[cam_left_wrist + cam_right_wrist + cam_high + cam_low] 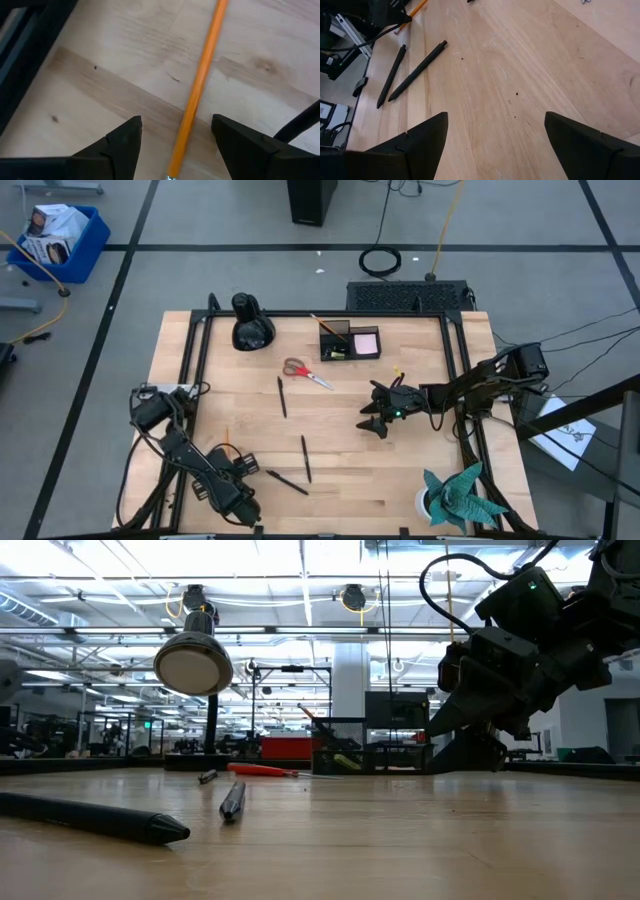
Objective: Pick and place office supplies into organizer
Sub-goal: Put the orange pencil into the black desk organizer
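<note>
Directly between the parted fingers of the left gripper (172,150) lies the orange pencil (200,82), flat on the table (100,100), its long axis running straight ahead; the right gripper (375,420), also open, hovers well apart mid-table.

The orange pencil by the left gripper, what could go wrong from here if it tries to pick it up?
1. The pencil lies flat on the wood between the open fingers of the left gripper, so closing might roll or nudge it away rather than pinch it.
2. The organizer sits at the table's far edge, with black pens and scissors between; a low carry could sweep them.
</note>
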You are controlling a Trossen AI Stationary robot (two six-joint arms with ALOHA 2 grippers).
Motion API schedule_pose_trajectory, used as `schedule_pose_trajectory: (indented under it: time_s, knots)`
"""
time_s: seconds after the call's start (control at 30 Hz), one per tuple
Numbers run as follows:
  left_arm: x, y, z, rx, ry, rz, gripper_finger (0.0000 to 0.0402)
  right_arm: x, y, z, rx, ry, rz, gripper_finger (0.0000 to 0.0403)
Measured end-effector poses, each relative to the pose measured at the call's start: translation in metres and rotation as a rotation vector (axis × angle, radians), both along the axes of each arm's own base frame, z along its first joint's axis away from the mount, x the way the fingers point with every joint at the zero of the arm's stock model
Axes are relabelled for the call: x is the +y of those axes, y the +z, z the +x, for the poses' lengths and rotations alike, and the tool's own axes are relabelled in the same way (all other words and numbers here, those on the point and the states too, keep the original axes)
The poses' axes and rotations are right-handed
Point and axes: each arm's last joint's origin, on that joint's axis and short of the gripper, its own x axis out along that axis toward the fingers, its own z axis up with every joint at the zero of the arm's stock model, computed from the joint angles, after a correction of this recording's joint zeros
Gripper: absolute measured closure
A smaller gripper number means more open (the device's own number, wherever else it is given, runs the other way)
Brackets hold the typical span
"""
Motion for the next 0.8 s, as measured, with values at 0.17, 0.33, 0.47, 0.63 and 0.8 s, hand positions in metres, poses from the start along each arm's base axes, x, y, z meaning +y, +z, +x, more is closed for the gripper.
schedule_pose_trajectory:
  time_s: [0.17, 0.33, 0.47, 0.63, 0.8]
  knots:
    - [-0.0003, -0.0030, 0.0003, -0.017, 0.013, -0.012, 0.0151, 0.0000, 0.0000, 0.0000, 0.000, 0.000, 0.000, 0.0078]
    - [0.0000, -0.0033, 0.0000, -0.006, 0.000, -0.014, 0.0151, 0.0000, 0.0000, 0.0000, 0.000, 0.000, 0.000, 0.0078]
    - [0.0000, -0.0039, 0.0002, -0.002, -0.007, -0.020, 0.0151, -0.0001, 0.0000, 0.0000, 0.000, 0.000, 0.000, 0.0078]
    - [0.0016, -0.0042, 0.0015, 0.031, -0.084, -0.050, 0.0151, 0.0000, 0.0000, 0.0000, 0.000, 0.000, 0.000, 0.0078]
    - [0.0026, -0.0047, 0.0017, 0.029, -0.197, -0.038, 0.0151, -0.0001, 0.0000, 0.0000, 0.000, 0.000, 0.000, 0.0078]
